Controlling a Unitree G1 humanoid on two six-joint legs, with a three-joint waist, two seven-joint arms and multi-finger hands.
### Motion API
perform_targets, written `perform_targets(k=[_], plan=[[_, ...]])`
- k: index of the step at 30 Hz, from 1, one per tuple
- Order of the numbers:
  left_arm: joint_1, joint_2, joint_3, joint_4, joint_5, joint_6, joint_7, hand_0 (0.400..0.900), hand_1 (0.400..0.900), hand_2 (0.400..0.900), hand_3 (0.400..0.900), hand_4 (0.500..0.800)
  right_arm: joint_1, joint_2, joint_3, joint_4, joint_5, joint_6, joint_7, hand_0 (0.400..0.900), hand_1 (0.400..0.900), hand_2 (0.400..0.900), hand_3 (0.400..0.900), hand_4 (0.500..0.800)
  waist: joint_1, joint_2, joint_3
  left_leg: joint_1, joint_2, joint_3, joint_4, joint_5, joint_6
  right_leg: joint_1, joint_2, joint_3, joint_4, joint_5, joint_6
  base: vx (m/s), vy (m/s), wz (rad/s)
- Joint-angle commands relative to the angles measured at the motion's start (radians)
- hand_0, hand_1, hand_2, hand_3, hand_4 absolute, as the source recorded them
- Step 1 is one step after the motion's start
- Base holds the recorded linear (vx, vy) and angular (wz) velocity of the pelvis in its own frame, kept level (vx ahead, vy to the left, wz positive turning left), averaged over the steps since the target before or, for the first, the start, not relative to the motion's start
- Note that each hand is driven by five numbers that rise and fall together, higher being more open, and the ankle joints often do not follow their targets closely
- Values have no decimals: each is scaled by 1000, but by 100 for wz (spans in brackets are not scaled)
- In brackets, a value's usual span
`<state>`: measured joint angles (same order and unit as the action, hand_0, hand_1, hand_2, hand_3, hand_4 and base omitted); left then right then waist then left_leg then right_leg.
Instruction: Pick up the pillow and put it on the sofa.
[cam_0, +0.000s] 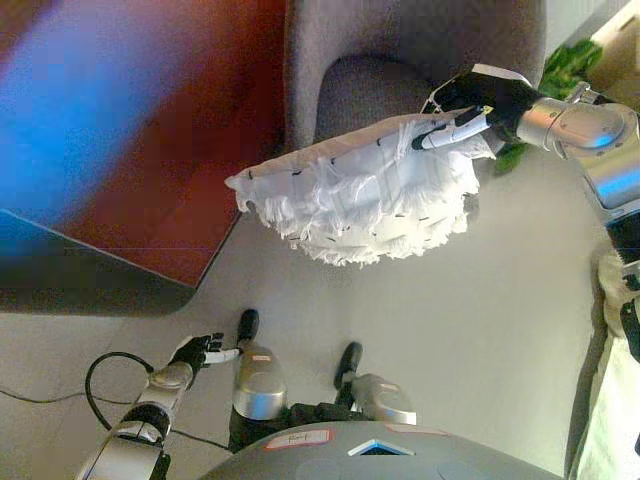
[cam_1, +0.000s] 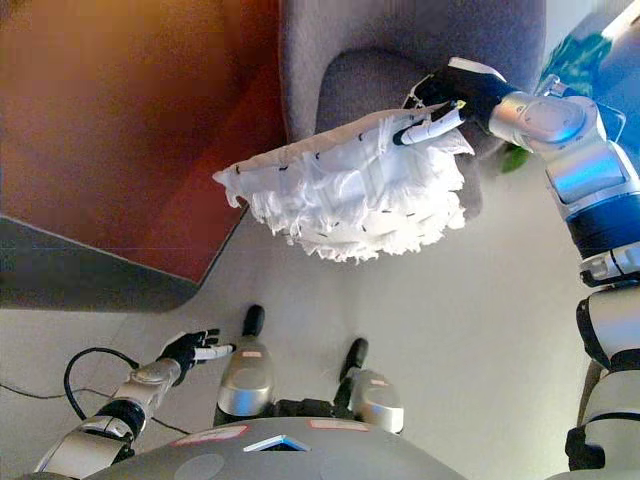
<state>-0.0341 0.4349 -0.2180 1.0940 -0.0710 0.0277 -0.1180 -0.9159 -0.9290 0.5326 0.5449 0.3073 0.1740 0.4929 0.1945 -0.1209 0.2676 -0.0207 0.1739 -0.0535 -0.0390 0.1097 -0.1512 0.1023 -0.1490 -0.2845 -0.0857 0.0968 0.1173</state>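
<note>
Risk: one-handed edge grip. The pillow (cam_0: 365, 200) hangs mostly below and to the left of the right hand (cam_0: 478, 108), so the ruffled cloth could slip from the pinch, or the sagging side could catch the front of the sofa (cam_0: 400, 70) instead of clearing the seat.

Right hand: fingers curled over the pillow's top right edge, pinching the fabric. Pillow is airborne, off the floor (cam_0: 450, 320), just in front of the sofa seat.

Left hand (cam_0: 198, 351): low at the robot's side, fingers loosely extended, touching nothing.

Bare floor (cam_0: 420, 310) beneath pillow (cam_0: 360, 195)
</note>
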Motion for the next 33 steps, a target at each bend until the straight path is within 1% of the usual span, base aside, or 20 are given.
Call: perform_targets(k=[1,5,9,12,16,20,23,25,28,32,33], plan=[[87,31,-110,100,65,4,-14,900,900,900,900,800,-211,-77,-91,152,127,-9,-121,400,400,400,400,500,36,10,-147,32,-5,21,-32,-48,27,43,-23,-20,86,-91,43,84,-15,12],[88,34,-125,105,67,-9,-9,900,900,900,900,800,-253,-81,-85,274,157,-1,-146,400,400,400,400,500,52,23,-139,24,-7,4,-29,-41,26,44,-25,-30,93,-98,38,47,-13,11],[71,36,-154,97,52,-19,-10,900,900,900,900,800,-307,-92,-73,387,146,6,-147,400,400,400,400,500,68,45,-117,-9,-12,-21,-22,-32,25,21,-30,-34,110,-107,31,-30,-22,9],[37,39,-180,84,20,-33,-13,900,900,900,900,800,-366,-84,-43,432,145,1,-193,400,400,400,400,500,74,68,-81,-51,-14,-39,-13,-24,24,-19,-34,-36,128,-114,24,-196,-36,7],[8,34,-215,59,-31,-62,-14,900,900,900,900,800,-435,-90,-6,477,139,8,-241,400,400,400,400,500,73,110,-32,-105,-23,-58,-12,-12,22,-75,-42,-34,141,-117,19,-214,11,2],[-1,22,-233,38,-75,-87,2,900,900,900,900,800,-474,-98,17,511,122,10,-279,400,400,400,400,500,65,149,5,-140,-28,-58,-17,1,22,-122,-52,-28,149,-116,16,-166,41,-6],[0,12,-240,23,-104,-88,13,900,900,900,900,800,-492,-107,21,537,123,8,-313,400,400,400,400,500,56,170,22,-149,-26,-55,-19,7,22,-144,-57,-25,158,-117,13,-81,47,-8],[2,11,-242,10,-117,-84,8,900,900,900,900,800,-502,-119,24,547,116,8,-319,400,400,400,400,500,50,182,28,-154,-22,-52,-21,9,21,-155,-60,-23,164,-119,12,-53,35,-8],[-3,12,-241,1,-127,-79,-2,900,900,900,900,800,-531,-134,43,556,105,9,-335,400,400,400,400,500,41,189,32,-160,-20,-45,-22,12,18,-174,-62,-19,177,-123,8,-36,22,-4],[0,15,-239,5,-131,-84,-12,900,900,900,900,800,-573,-155,72,570,86,17,-369,400,400,400,400,500,32,190,31,-160,-14,-38,-22,14,15,-191,-61,-14,193,-128,3,-3,8,-4],[2,17,-241,6,-134,-85,-13,900,900,900,900,800,-593,-162,89,578,65,28,-427,720,720,720,720,692,29,188,29,-156,-12,-35,-23,14,15,-192,-59,-10,197,-129,2,18,2,-5]])
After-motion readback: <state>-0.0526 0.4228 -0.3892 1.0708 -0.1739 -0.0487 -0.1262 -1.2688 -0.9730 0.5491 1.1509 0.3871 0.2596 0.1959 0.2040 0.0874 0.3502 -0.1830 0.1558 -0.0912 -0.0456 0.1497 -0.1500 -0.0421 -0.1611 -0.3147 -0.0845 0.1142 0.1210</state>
